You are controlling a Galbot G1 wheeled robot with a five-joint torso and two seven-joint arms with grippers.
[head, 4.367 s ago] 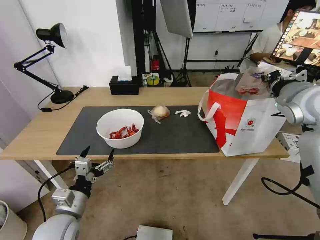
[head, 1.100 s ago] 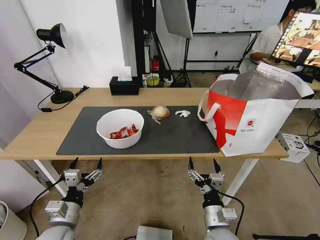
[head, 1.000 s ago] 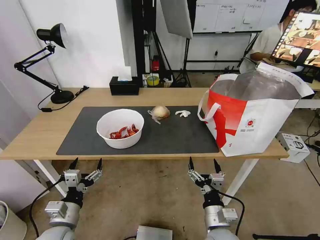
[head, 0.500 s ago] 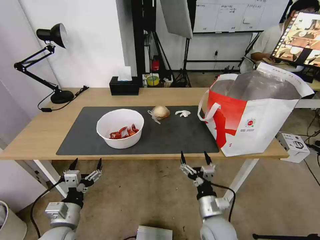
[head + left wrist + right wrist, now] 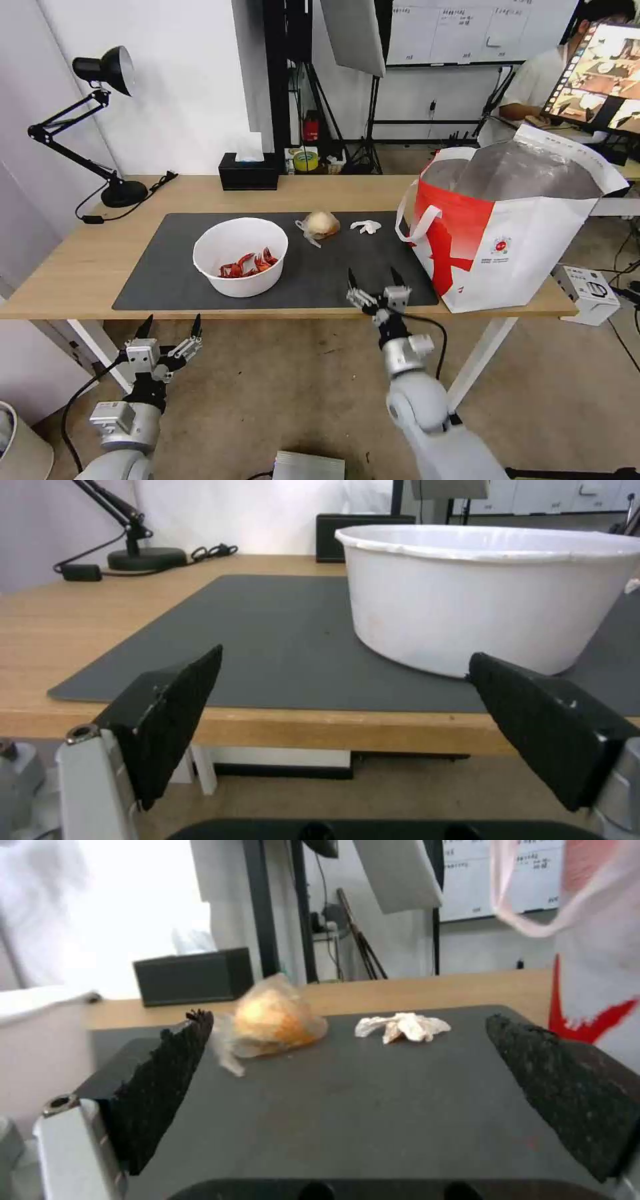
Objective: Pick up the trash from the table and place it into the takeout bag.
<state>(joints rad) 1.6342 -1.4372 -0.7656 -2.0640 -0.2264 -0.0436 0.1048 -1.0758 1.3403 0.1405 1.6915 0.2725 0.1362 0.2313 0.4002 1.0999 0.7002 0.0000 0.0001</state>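
On the dark mat of the table [image 5: 80,267] stand a white bowl [image 5: 241,256] holding red crayfish shells, a beige ball in clear film [image 5: 320,225] and a small white tissue wad [image 5: 366,227]. The takeout bag [image 5: 507,233] stands open at the table's right end. My right gripper [image 5: 373,278] is open over the mat's near edge, facing the ball [image 5: 275,1021] and the tissue wad [image 5: 402,1026]. My left gripper [image 5: 169,327] is open just in front of the table's near edge, facing the bowl [image 5: 487,592].
A black tissue box [image 5: 249,171] and a black desk lamp [image 5: 100,120] stand along the table's far side. A white table leg [image 5: 477,360] slants down under the right end. A small white box [image 5: 587,290] lies on the floor beyond the bag.
My right arm came back from the bag, drew back in front of the table, and has now risen forward and left to the mat's near edge. The left gripper has sunk slightly.
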